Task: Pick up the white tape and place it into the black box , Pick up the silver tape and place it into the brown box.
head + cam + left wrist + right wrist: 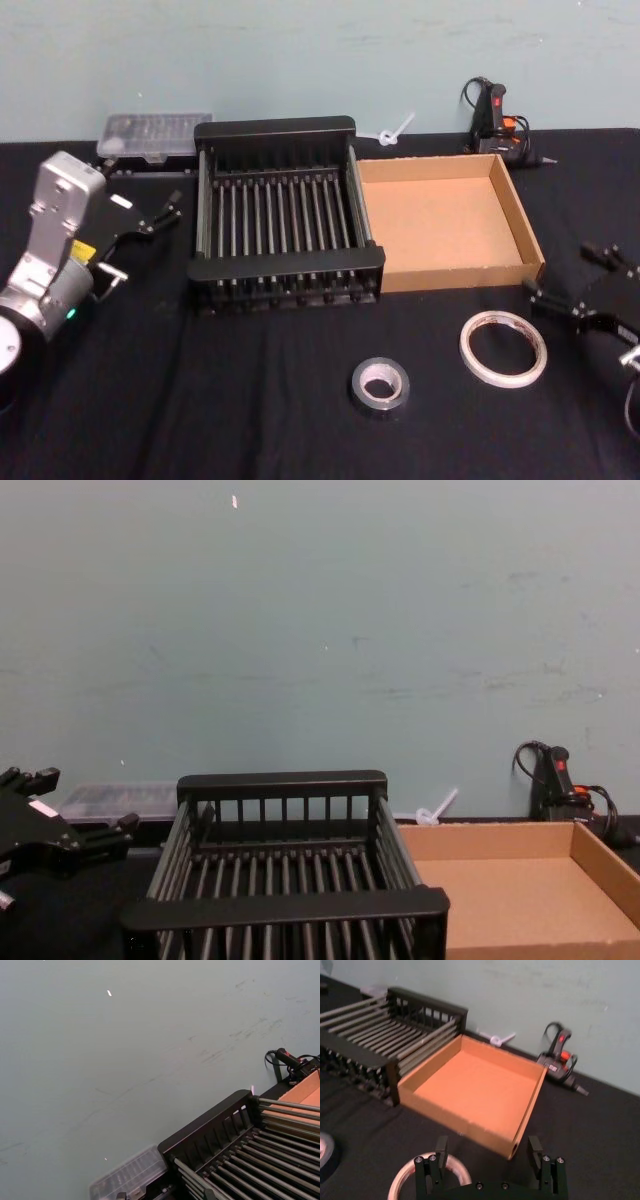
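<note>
The white tape lies flat on the black table, in front of the brown box. My right gripper hovers open just to the tape's right; in the right wrist view the gripper is open with the tape partly behind one finger. The silver tape lies flat to the white tape's left, nearer the front edge. The black box stands empty beside the brown box, touching its left wall. My left gripper stands open to the left of the black box.
A clear plastic case sits behind the black box at the back left. A black-and-orange tool with a cable stands behind the brown box, and a small white piece lies by the wall. Bare black cloth spreads around both tapes.
</note>
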